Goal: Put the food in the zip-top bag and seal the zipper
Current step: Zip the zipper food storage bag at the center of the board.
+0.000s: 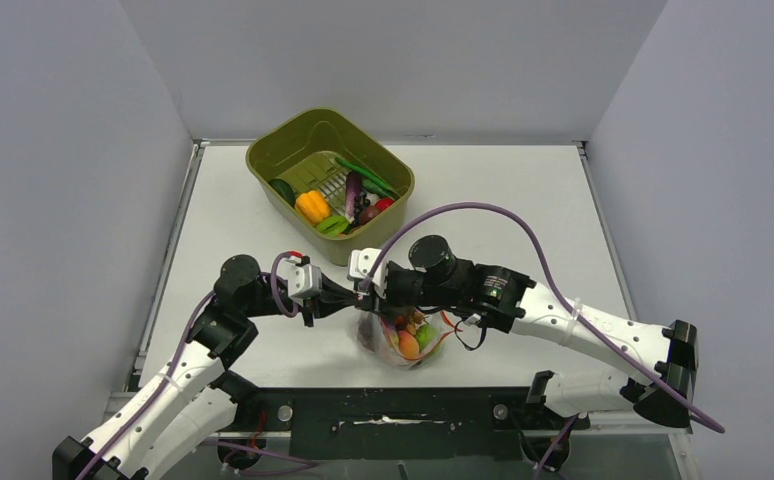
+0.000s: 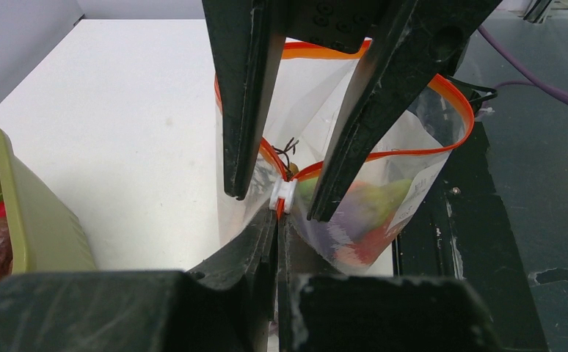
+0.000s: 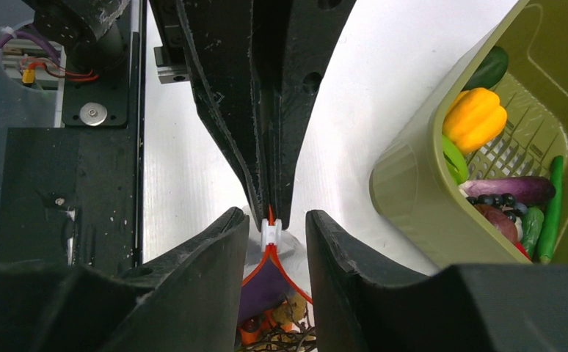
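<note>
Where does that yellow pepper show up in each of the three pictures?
Top external: the yellow pepper lies in the green tub, upper middle of the picture.
Left wrist: not in it; only the tub's wall and some other food show at the left edge.
Right wrist: the pepper is upper right, inside the tub.
Shared landmark: the green tub.

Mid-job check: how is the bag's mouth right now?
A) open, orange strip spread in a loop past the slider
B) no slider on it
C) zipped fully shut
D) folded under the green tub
A: in the left wrist view the zipper of the zip-top bag spreads in a wide loop beyond the white slider, while the left gripper pinches the strip just behind it.
</note>
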Controlling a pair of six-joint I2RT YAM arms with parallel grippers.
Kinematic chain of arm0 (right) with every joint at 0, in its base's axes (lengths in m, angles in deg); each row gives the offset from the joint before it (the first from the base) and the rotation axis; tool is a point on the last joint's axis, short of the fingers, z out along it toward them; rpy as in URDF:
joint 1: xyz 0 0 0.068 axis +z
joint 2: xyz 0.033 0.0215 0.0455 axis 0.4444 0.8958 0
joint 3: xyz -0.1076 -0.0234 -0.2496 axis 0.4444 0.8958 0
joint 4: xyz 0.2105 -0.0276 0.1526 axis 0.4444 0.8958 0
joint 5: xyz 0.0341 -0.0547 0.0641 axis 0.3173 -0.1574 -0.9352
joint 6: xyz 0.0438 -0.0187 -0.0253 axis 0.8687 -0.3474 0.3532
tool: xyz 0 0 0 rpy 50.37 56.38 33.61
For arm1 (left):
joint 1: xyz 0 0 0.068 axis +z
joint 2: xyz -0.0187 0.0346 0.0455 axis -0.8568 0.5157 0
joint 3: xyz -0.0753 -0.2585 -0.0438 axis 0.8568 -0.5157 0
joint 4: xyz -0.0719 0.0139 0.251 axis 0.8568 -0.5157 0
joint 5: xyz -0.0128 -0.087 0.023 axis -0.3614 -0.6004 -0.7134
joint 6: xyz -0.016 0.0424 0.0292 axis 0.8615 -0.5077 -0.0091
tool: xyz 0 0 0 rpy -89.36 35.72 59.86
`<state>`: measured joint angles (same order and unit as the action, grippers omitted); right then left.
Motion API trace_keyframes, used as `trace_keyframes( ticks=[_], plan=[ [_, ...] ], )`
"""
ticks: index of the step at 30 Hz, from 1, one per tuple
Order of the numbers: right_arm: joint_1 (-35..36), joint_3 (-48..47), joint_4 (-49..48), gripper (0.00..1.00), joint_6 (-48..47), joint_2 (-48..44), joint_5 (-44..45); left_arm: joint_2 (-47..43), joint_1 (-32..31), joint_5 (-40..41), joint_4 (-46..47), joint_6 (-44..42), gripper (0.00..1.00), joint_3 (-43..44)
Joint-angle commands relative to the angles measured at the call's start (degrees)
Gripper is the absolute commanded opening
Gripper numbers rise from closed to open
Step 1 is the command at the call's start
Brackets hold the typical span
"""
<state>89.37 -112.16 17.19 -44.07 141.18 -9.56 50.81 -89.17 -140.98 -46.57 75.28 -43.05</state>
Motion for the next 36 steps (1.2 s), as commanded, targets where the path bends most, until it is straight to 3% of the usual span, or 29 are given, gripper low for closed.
trace_keyframes(
  ticks=[1, 2, 6, 8, 36],
  plan=[
    [-0.2, -0.7, -1.3, 0.36, 1.4, -0.1, -1.4, -1.1, 0.2, -1.3, 5.0, 1.2, 0.0, 1.0],
    [-0.2, -0.6, -1.2, 0.34, 1.4, 0.0, -1.5, -1.2, 0.2, -1.4, 5.0, 1.2, 0.0, 1.0],
    [-0.1, -0.3, -1.4, 0.09, 1.2, -0.2, 0.1, -1.5, 0.2, -1.1, 4.7, 1.1, 0.0, 0.9],
    [-0.3, -0.3, -0.6, 0.04, 1.1, -0.5, 0.7, -1.4, 0.2, -0.9, 3.9, 0.5, 0.0, 1.1],
    [-4.3, 2.2, 10.8, 0.0, 2.0, -9.8, 2.0, -1.6, 0.2, 0.7, -2.1, -3.4, 0.0, 3.3]
  ],
)
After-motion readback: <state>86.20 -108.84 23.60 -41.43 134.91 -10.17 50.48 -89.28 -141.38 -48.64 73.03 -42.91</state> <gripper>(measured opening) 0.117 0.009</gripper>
